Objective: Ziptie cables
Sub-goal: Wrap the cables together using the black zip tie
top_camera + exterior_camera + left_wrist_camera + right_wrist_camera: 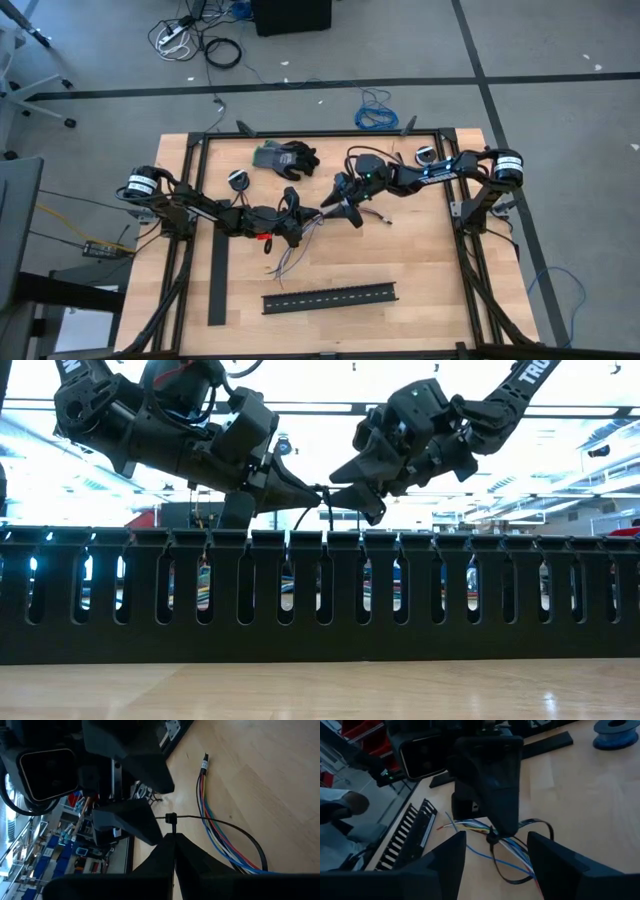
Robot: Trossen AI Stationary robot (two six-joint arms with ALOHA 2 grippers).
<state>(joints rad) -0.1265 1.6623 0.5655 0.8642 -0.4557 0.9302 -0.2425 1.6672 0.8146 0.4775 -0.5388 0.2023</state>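
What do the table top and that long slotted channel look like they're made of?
The table top looks like pale wood with a smooth finish: grain lines and board seams show. The slotted channel looks like matte black moulded plastic, judging by its thin even fingers and dull surface; painted metal cannot be ruled out.

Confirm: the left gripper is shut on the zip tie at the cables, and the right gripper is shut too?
Not quite. The right gripper is open: the right wrist view shows its fingers spread wide either side of the cables. The left gripper is shut on the zip tie, as you said.
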